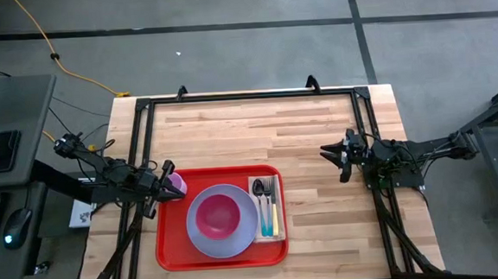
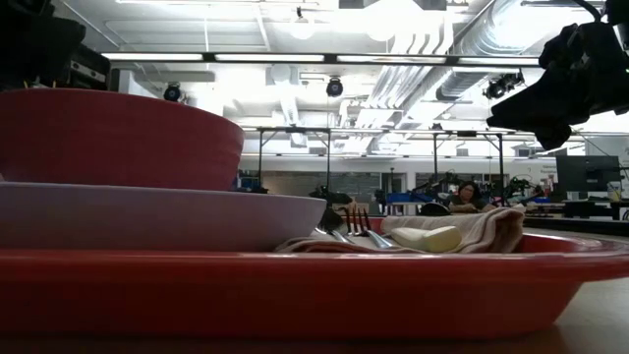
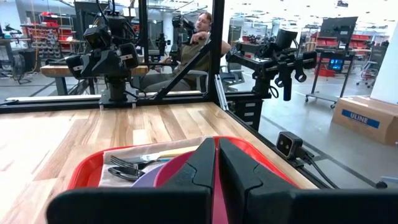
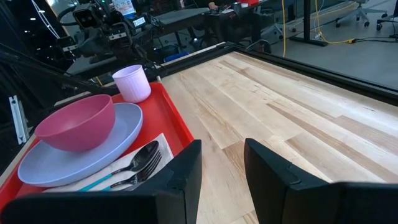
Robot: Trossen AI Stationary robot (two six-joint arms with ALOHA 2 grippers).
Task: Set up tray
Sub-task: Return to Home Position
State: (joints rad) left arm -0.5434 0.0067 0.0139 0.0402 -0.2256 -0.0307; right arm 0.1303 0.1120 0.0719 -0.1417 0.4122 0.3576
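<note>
The red tray [image 1: 173, 255] lies near the table's near edge, left of centre. On it rests a lavender plate [image 1: 205, 242] with a pink bowl [image 1: 218, 214] in it. A tan napkin [image 1: 254, 186] carrying a fork and spoon [image 4: 140, 163] lies along its right side. A pale lilac cup [image 4: 132, 83] stands upright in its far left corner. My left gripper [image 1: 180, 189] hovers shut at that corner, just beside and above the cup. My right gripper [image 1: 333, 161] is open over bare wood, right of the tray.
A black frame [image 1: 246, 95] borders the table's far, left and right sides. Bare wood [image 1: 266, 130] stretches beyond the tray to the far edge, and to its right. A person [image 3: 202, 28] sits in the room beyond the table.
</note>
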